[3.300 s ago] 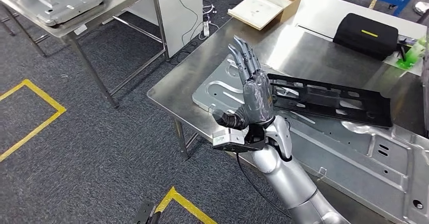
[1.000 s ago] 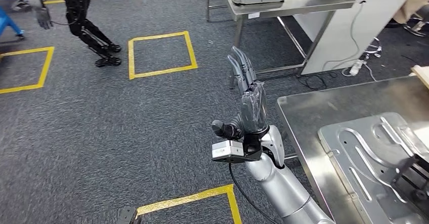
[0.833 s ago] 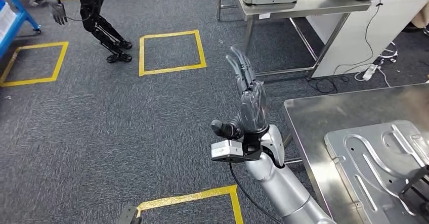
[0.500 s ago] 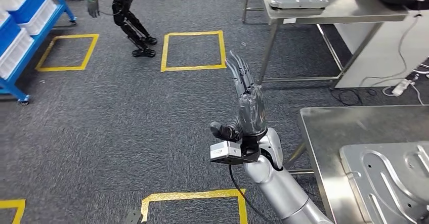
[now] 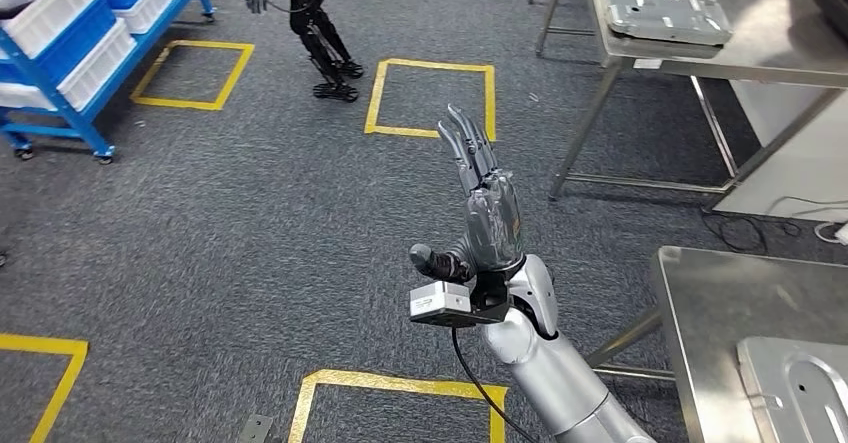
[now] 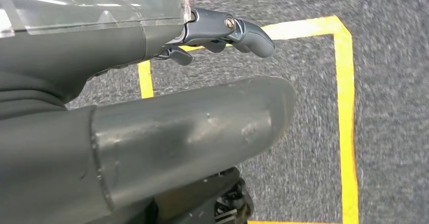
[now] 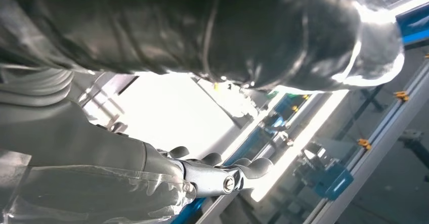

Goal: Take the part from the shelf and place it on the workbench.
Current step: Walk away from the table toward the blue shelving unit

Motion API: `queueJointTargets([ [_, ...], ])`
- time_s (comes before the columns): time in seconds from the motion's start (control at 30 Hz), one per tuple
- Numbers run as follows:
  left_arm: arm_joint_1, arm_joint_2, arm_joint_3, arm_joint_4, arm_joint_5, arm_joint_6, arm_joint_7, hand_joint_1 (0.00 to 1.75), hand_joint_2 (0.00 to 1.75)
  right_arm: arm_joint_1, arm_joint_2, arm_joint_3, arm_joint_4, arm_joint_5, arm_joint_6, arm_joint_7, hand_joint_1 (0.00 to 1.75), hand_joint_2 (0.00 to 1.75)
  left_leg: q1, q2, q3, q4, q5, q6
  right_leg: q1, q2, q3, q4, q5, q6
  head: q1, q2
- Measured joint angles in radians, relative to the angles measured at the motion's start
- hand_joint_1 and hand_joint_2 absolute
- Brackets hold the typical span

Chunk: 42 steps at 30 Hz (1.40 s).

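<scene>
**Right hand raised and empty; shelf lies far off, beyond the fingertips and to their left**

Your right hand (image 5: 483,225) stands upright in the head view, fingers (image 5: 466,145) straight and close together, thumb (image 5: 432,260) stuck out sideways. It holds nothing. Your left hand (image 6: 152,107) hangs over the carpet in its wrist view, above a yellow floor square (image 6: 345,107); fingertips curl forward, nothing in them, though whether it counts as spread or closed you cannot tell from that angle.

Working outward from the right hand: just to its right, the corner of the steel surface (image 5: 720,303) with a pressed metal panel (image 5: 800,388) lying on it. Ahead and to the right, a second steel table (image 5: 760,53) carrying a grey tray-like part (image 5: 665,1). Well away, ahead and to the left, the blue shelf (image 5: 85,38) with white and blue bins.

No loose part on the shelf is resolvable at this range. Judgement: the shelf is beyond either arm's reach, so expect walking before reaching.
</scene>
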Motion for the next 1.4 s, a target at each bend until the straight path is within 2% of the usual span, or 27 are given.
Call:
queueJointTargets([
  [0.07,-0.003,-0.004,0.0,0.0,0.0,0.001,0.001,0.0,0.0,-0.006,0.0,0.0,0.001,0.002,0.001,0.001,0.0,0.0,0.001,-0.024,-0.003,0.003,0.001,-0.004,-0.001,0.051,0.055,-0.125,0.056,-0.012,0.0,0.0],
  [0.13,-0.007,-0.007,0.0,0.0,0.003,0.003,0.004,0.0,0.0,-0.016,0.0,0.001,0.004,0.009,0.002,0.003,0.0,0.0,0.005,-0.044,-0.011,0.002,0.006,-0.016,0.0,0.081,0.075,-0.177,0.066,-0.018,0.0,0.0],
  [0.2,-0.009,-0.008,0.0,0.0,0.003,0.003,0.008,0.0,0.0,-0.025,0.003,0.002,0.006,0.015,0.003,0.007,0.0,0.0,0.01,-0.064,-0.016,-0.003,0.012,-0.031,-0.001,0.062,0.08,-0.19,0.07,-0.021,0.0,0.0],
  [0.23,-0.009,-0.009,0.0,0.0,0.003,0.003,0.01,0.0,0.0,-0.029,0.005,0.004,0.007,0.017,0.003,0.009,0.0,0.0,0.008,-0.055,-0.019,0.001,0.009,-0.036,-0.003,0.049,0.087,-0.2,0.074,-0.024,0.0,0.0],
  [0.27,-0.01,-0.009,0.0,0.0,0.002,0.004,0.012,0.0,0.0,-0.033,0.007,0.006,0.008,0.017,0.004,0.011,0.0,0.0,0.006,-0.033,-0.028,0.021,-0.005,-0.04,-0.005,0.034,0.094,-0.211,0.078,-0.027,-0.001,0.0],
  [0.33,-0.014,-0.01,0.0,0.0,0.004,0.005,0.015,0.0,0.0,-0.035,0.01,0.008,0.01,0.017,0.005,0.012,0.0,0.0,0.003,0.029,-0.074,0.119,-0.059,-0.045,-0.003,0.001,0.102,-0.221,0.081,-0.033,-0.002,0.0],
  [0.4,-0.015,-0.011,0.0,0.0,0.006,0.005,0.016,0.0,0.0,-0.033,0.01,0.009,0.014,0.017,0.006,0.012,0.0,0.0,0.007,0.054,-0.132,0.239,-0.107,-0.053,0.001,-0.03,0.102,-0.219,0.078,-0.036,-0.002,0.0],
  [0.43,-0.014,-0.011,0.0,0.0,0.006,0.005,0.016,0.0,0.0,-0.031,0.01,0.01,0.016,0.017,0.006,0.013,0.0,0.0,0.009,0.059,-0.141,0.261,-0.108,-0.056,0.002,-0.045,0.102,-0.217,0.075,-0.036,-0.002,0.0],
  [0.47,-0.012,-0.011,0.0,0.0,0.006,0.005,0.017,0.0,0.0,-0.031,0.01,0.011,0.018,0.017,0.006,0.013,0.0,0.0,0.012,0.064,-0.131,0.246,-0.091,-0.059,0.002,-0.058,0.102,-0.214,0.072,-0.035,-0.002,0.0],
  [0.5,-0.011,-0.011,0.0,0.0,0.006,0.005,0.017,0.0,0.0,-0.031,0.01,0.012,0.019,0.017,0.006,0.013,0.0,0.0,0.013,0.073,-0.1,0.191,-0.06,-0.061,0.001,-0.07,0.102,-0.21,0.068,-0.032,-0.002,0.0],
  [0.6,-0.013,-0.013,0.0,0.0,0.006,0.006,0.017,0.0,0.0,-0.032,0.011,0.013,0.02,0.017,0.006,0.013,0.0,0.0,0.007,0.123,-0.01,0.022,-0.008,-0.05,0.007,-0.097,0.102,-0.195,0.053,-0.019,-0.002,0.0],
  [0.63,-0.014,-0.014,0.0,0.0,0.006,0.006,0.017,0.0,0.0,-0.032,0.011,0.014,0.02,0.017,0.006,0.013,0.0,0.0,0.003,0.129,-0.004,0.008,-0.009,-0.043,0.01,-0.103,0.102,-0.193,0.051,-0.014,-0.001,0.0],
  [0.7,-0.013,-0.014,0.0,0.0,0.006,0.006,0.017,0.0,0.0,-0.032,0.011,0.015,0.021,0.018,0.006,0.013,0.0,0.0,0.0,0.11,-0.005,0.006,-0.007,-0.03,0.012,-0.116,0.103,-0.193,0.048,-0.006,0.0,0.0],
  [0.73,-0.012,-0.014,0.0,0.0,0.006,0.006,0.016,0.0,0.0,-0.033,0.012,0.016,0.021,0.018,0.006,0.013,0.0,0.0,0.001,0.101,-0.004,0.002,-0.004,-0.024,0.01,-0.11,0.104,-0.189,0.042,-0.001,0.0,0.0],
  [0.8,-0.014,-0.015,0.0,0.0,0.006,0.006,0.016,0.0,0.0,-0.034,0.012,0.016,0.021,0.017,0.006,0.013,0.0,0.0,0.005,0.083,0.0,-0.007,0.001,-0.011,0.003,-0.071,0.08,-0.132,0.002,0.006,0.0,0.0],
  [0.87,-0.016,-0.015,0.0,0.0,0.006,0.006,0.016,0.0,0.0,-0.031,0.01,0.016,0.024,0.018,0.006,0.013,0.0,0.0,0.005,0.064,0.0,-0.008,0.003,-0.003,-0.001,-0.028,0.019,-0.004,-0.06,0.009,0.0,0.0],
  [0.93,-0.016,-0.015,0.0,0.0,0.007,0.006,0.016,0.0,0.0,-0.027,0.008,0.016,0.028,0.018,0.006,0.014,0.0,0.0,0.003,0.04,-0.001,-0.007,0.003,-0.002,-0.001,-0.016,-0.035,0.091,-0.081,0.009,0.0,0.0],
  [0.97,-0.015,-0.015,0.001,0.0,0.007,0.005,0.016,0.0,0.0,-0.025,0.007,0.016,0.03,0.019,0.005,0.014,0.0,0.0,0.003,0.028,-0.001,-0.005,0.002,-0.002,-0.001,-0.013,-0.039,0.088,-0.063,0.008,0.0,0.0],
  [1.0,-0.015,-0.015,0.001,0.0,0.008,0.005,0.015,0.0,0.0,-0.025,0.006,0.016,0.03,0.019,0.005,0.014,0.0,0.0,0.002,0.014,0.0,-0.003,0.002,-0.002,-0.001,-0.008,-0.023,0.044,-0.027,0.005,0.0,0.0],
  [1.07,-0.016,-0.015,0.001,0.0,0.009,0.005,0.014,0.0,0.0,-0.025,0.006,0.017,0.03,0.02,0.004,0.014,0.0,0.0,0.001,-0.011,-0.001,0.001,0.001,-0.006,-0.003,0.028,0.033,-0.09,0.046,-0.004,0.0,0.0],
  [1.1,-0.017,-0.016,0.001,0.0,0.008,0.005,0.014,0.0,0.0,-0.026,0.006,0.017,0.03,0.021,0.003,0.015,0.0,0.0,0.001,-0.022,-0.004,0.003,0.002,-0.01,-0.004,0.047,0.055,-0.141,0.065,-0.007,0.0,0.0],
  [1.17,-0.018,-0.016,0.001,0.0,0.006,0.007,0.015,0.0,0.0,-0.025,0.005,0.017,0.03,0.02,0.0,0.015,0.0,0.0,0.004,-0.042,-0.011,0.002,0.005,-0.023,-0.002,0.065,0.068,-0.176,0.067,-0.01,0.0,0.0],
  [1.2,-0.017,-0.016,0.001,0.0,0.005,0.008,0.017,0.0,0.0,-0.026,0.005,0.017,0.03,0.02,-0.002,0.015,0.0,0.0,0.006,-0.052,-0.013,-0.001,0.008,-0.03,-0.001,0.056,0.07,-0.181,0.068,-0.012,0.0,0.0],
  [1.23,-0.016,-0.015,0.001,0.0,0.003,0.009,0.019,0.0,0.0,-0.026,0.006,0.017,0.03,0.02,-0.004,0.015,0.0,0.0,0.007,-0.049,-0.014,0.0,0.008,-0.036,-0.002,0.045,0.075,-0.188,0.072,-0.017,0.0,0.0],
  [1.3,-0.017,-0.014,0.0,0.0,-0.001,0.011,0.025,0.0,0.0,-0.026,0.006,0.018,0.03,0.019,-0.012,0.014,0.0,0.0,0.004,-0.008,-0.032,0.038,-0.019,-0.043,-0.005,0.02,0.085,-0.202,0.078,-0.029,-0.001,0.0],
  [1.37,-0.022,-0.012,0.0,0.0,-0.004,0.014,0.031,0.0,0.0,-0.023,0.005,0.018,0.03,0.019,-0.017,0.013,0.0,0.0,0.004,0.042,-0.084,0.152,-0.081,-0.048,-0.002,-0.008,0.088,-0.206,0.079,-0.036,-0.001,0.0],
  [1.4,-0.024,-0.012,0.0,0.0,-0.005,0.015,0.033,0.0,0.0,-0.019,0.004,0.018,0.03,0.019,-0.019,0.012,0.0,0.0,0.005,0.051,-0.114,0.215,-0.107,-0.051,0.0,-0.022,0.088,-0.206,0.078,-0.038,-0.001,0.0],
])
